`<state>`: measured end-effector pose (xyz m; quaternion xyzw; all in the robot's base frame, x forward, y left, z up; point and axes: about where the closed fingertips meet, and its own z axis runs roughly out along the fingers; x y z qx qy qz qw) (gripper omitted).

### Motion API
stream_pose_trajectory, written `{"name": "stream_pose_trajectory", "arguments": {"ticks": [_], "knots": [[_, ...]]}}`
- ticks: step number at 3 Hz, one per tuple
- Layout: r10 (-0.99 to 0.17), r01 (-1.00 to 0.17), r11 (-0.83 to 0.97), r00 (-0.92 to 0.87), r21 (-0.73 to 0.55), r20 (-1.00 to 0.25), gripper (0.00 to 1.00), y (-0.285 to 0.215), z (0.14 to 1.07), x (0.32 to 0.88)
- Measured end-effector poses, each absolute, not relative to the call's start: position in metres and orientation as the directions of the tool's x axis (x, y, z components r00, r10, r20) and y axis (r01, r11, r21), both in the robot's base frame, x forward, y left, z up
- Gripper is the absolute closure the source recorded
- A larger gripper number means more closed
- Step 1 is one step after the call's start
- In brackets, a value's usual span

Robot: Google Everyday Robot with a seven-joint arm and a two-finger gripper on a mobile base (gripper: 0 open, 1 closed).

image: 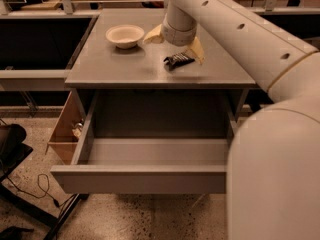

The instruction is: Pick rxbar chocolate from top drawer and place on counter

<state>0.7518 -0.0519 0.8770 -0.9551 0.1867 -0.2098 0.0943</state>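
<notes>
The rxbar chocolate (178,60), a small black wrapper, lies flat on the grey counter (120,66) toward its right middle. My gripper (174,41) hangs just above it with its two pale fingers (196,49) spread wide apart, one left of the bar and one at its right end; it holds nothing. The top drawer (150,154) is pulled out fully below the counter's front edge and its grey inside shows no object.
A white bowl (125,35) sits at the counter's back left. A brown wooden side box (67,131) hangs at the drawer's left. My white arm (280,134) fills the right side. Black bins flank the cabinet.
</notes>
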Motion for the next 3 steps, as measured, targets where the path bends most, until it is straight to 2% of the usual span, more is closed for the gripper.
{"name": "stream_pose_trajectory", "arguments": {"ticks": [1, 2, 3], "knots": [[-0.386, -0.226, -0.903, 0.800, -0.364, 0.460, 0.00, -0.050, 0.922, 0.718], [-0.385, -0.143, -0.899, 0.709, -0.414, 0.590, 0.00, -0.043, 0.980, 0.670], [-0.357, -0.114, -0.921, 0.625, -0.371, 0.695, 0.00, -0.022, 1.009, 0.625]]}}
